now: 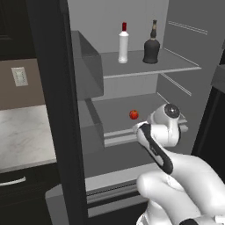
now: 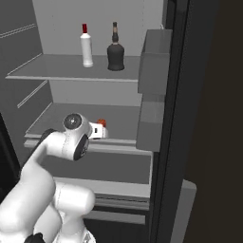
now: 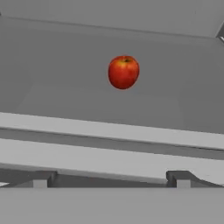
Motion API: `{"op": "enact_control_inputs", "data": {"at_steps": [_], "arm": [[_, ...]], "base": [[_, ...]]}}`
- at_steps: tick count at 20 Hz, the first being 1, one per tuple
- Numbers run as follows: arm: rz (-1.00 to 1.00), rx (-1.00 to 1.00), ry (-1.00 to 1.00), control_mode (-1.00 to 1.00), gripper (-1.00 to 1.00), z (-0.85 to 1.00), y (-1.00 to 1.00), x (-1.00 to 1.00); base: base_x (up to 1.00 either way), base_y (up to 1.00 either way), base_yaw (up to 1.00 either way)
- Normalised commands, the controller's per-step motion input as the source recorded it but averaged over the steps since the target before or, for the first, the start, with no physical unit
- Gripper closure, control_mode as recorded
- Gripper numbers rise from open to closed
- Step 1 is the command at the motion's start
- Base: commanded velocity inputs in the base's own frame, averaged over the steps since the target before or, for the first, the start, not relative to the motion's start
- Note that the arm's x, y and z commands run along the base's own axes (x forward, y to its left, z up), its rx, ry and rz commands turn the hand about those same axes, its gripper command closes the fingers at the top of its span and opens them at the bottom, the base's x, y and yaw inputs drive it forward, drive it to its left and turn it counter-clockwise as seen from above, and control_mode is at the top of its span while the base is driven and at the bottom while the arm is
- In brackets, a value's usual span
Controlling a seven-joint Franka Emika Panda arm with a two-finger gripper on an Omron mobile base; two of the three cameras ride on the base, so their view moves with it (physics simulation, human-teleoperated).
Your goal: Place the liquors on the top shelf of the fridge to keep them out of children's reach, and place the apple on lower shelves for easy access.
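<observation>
Fridge (image 1: 52,110) door standing open. White bottle (image 1: 123,42) and dark bottle (image 1: 150,44) sitting upright side by side on top shelf (image 1: 171,66), upper centre of both base views, not touching each other. Apple (image 3: 124,72) resting on lower shelf (image 3: 65,100), upper centre of hand view, just behind the raised front lip; same apple mid-frame in left base view, partly hidden behind the wrist in right base view. Gripper (image 3: 111,178) hovering in front of the shelf lip, fingers (image 3: 41,179) standing wide apart, nothing between them, apple well clear of the tips. Arm reaching in from lower right of left base view.
</observation>
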Motion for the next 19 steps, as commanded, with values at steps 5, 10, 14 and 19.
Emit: {"op": "enact_control_inputs", "data": {"at_steps": [5,10,14,19], "arm": [[0.00,0.00,0.00,-1.00,-1.00,0.88,0.00,-0.94],[0.00,0.00,0.00,-1.00,-1.00,1.00,0.00,-0.79],[0.00,-0.02,0.00,-1.00,-1.00,1.00,0.03,-0.67],[0.00,-0.03,-0.05,-1.00,-1.00,0.71,0.06,-0.68]], "base": [[0.00,0.00,0.00],[0.00,0.00,0.00],[0.00,0.00,0.00],[0.00,0.00,0.00]]}}
